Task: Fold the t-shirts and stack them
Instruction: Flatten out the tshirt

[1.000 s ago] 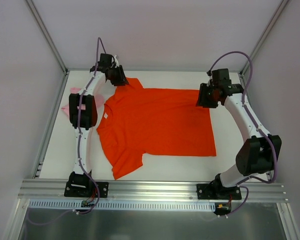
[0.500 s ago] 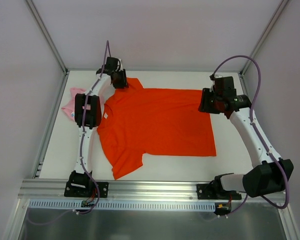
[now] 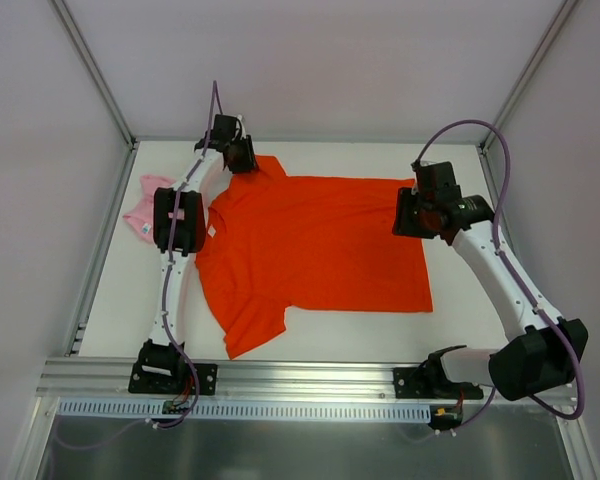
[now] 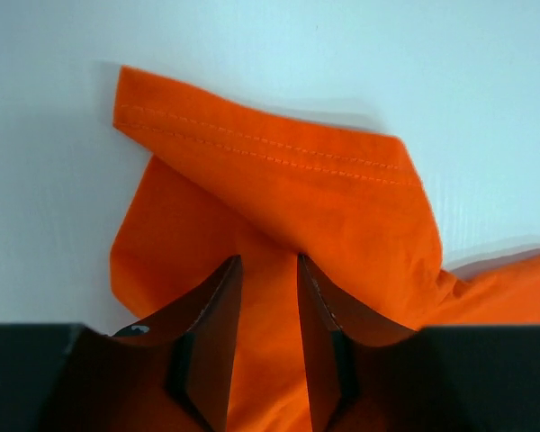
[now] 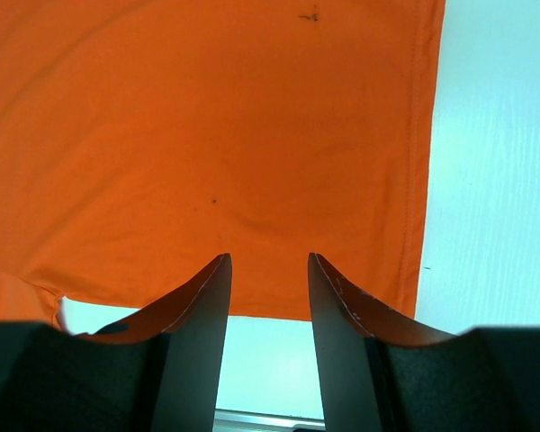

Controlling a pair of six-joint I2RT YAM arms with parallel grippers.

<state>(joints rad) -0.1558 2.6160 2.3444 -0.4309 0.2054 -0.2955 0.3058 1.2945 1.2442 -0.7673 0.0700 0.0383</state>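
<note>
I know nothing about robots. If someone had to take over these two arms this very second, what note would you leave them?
Left gripper: jaws apart over the far sleeve of the large orange-red cloth t-shirt; no clear pinch.
Right gripper: jaws apart, over that shirt's far hem corner.
Things: the orange-red shirt lies spread flat on the white table. The small pale pink cloth t-shirt sits bunched at the far left, partly behind the left arm.
Done: orange-red shirt laid out.
Left: fold both shirts, then stack them.
</note>
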